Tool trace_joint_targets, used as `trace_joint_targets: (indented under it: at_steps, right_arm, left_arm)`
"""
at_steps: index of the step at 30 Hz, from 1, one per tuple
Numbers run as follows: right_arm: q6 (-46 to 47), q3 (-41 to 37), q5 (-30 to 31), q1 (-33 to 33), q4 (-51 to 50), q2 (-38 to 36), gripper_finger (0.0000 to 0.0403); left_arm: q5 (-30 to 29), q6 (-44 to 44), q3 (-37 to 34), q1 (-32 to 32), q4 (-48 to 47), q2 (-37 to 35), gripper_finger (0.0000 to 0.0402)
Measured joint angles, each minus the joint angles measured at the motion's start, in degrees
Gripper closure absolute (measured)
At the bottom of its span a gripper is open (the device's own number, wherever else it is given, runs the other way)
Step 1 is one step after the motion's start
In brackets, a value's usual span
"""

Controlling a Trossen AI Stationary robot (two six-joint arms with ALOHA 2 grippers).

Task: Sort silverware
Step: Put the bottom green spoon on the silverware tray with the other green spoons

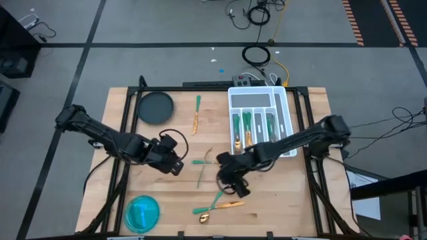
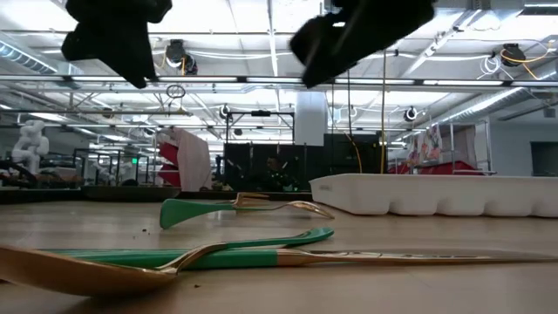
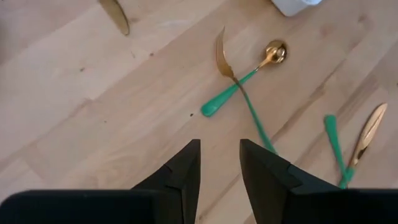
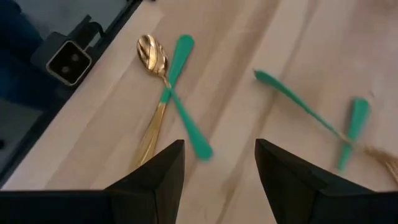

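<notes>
Teal-handled gold silverware lies loose on the wooden table: a crossed fork and spoon [image 1: 203, 162] at mid-table, a crossed spoon and second piece [image 1: 217, 203] near the front edge, and one knife [image 1: 197, 113] farther back. Several more pieces lie in the white compartment tray [image 1: 259, 89]. My left gripper [image 1: 175, 163] is open and hovers left of the crossed fork and spoon [image 3: 239, 78]. My right gripper [image 1: 233, 183] is open above the table between the two crossed pairs; its wrist view shows the front spoon pair [image 4: 168, 81] ahead of the fingers.
A dark round plate [image 1: 155, 107] sits at the far left of the table and a blue round bowl [image 1: 142, 212] at the near left corner. The tray [image 2: 436, 192] stands on the far right. Bare wood lies along the near right side.
</notes>
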Motion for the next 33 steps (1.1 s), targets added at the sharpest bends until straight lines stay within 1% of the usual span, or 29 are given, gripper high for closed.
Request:
trace_joint_targets:
  at_steps: [7,13,17,23,27,33]
  right_arm:
    - [-2.16,10.93,-1.49,2.19,0.45,11.48,0.0215]
    - [-4.59,16.02,-1.48,4.73,0.11,17.49,0.0215]
    - [-6.16,17.03,-1.01,5.96,0.57,20.08,0.0215]
    - [-7.26,17.31,-0.06,6.22,0.54,23.8,0.0215]
    - [-9.25,17.31,2.3,6.17,0.57,25.11,0.0215]
    - [-10.79,17.29,2.23,6.06,-0.33,25.66,0.0216]
  left_arm:
    - [-0.15,1.52,0.0,-1.53,-3.16,-0.44,0.0283]
    - [-0.63,2.05,0.0,-2.55,-4.94,-0.44,0.0283]
    - [-2.14,1.96,0.0,-2.93,-5.89,-0.44,0.0283]
    - [-2.21,1.96,0.0,-2.93,-5.89,-0.44,0.0283]
    - [-2.48,1.94,0.0,-2.93,-5.89,-0.44,0.0283]
    - [-3.27,1.95,0.0,-2.93,-5.9,-0.44,0.0283]
